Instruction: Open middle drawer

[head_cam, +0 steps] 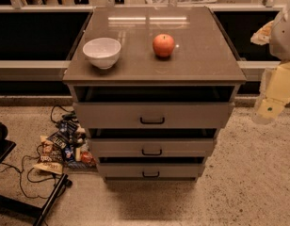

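The grey-beige cabinet (154, 69) stands in the middle of the camera view with three drawer fronts stacked on its face. The middle drawer (182, 148) is the second front, flat and wide, with a small black handle (151, 151) at its centre. A dark gap shows above it, under the taller top drawer (192, 115). The lowest drawer (178, 170) sits beneath. My gripper (273, 98) is at the right edge of the view, on a cream arm. It hangs to the right of the cabinet, higher than the top drawer, and touches nothing.
A white bowl (102, 52) and a red apple (163, 45) sit on the cabinet top. Snack packets and cables (60, 147) lie on the floor to the cabinet's left. A black stand base (22, 197) is at the lower left. A railing runs behind the cabinet.
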You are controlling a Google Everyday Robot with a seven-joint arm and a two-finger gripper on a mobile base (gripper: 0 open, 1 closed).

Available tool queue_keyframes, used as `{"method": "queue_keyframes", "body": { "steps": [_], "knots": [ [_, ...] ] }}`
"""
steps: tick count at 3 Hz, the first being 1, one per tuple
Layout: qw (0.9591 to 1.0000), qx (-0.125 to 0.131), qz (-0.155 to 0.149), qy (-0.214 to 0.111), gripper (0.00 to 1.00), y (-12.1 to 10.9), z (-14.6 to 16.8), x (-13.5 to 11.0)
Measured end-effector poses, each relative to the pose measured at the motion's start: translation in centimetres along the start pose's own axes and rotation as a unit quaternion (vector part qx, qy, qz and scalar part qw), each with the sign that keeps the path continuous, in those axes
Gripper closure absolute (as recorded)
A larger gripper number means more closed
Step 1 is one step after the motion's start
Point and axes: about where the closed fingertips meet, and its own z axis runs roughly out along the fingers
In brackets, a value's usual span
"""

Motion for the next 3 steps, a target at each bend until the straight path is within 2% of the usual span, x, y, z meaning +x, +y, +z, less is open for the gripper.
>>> {"method": "queue_keyframes", "body": {
  "steps": [1, 2, 3],
  "knots": [
    [1.0, 0.0, 0.0, 0.0, 0.0, 0.0, 0.0, 0.0],
    [0.9998, 0.003, 0.005, 0.019, 0.0, 0.7, 2.7, 0.6],
    [0.9987, 0.013, 0.019, 0.045, 0.0, 2.4, 7.9, 2.5]
  ]
}}
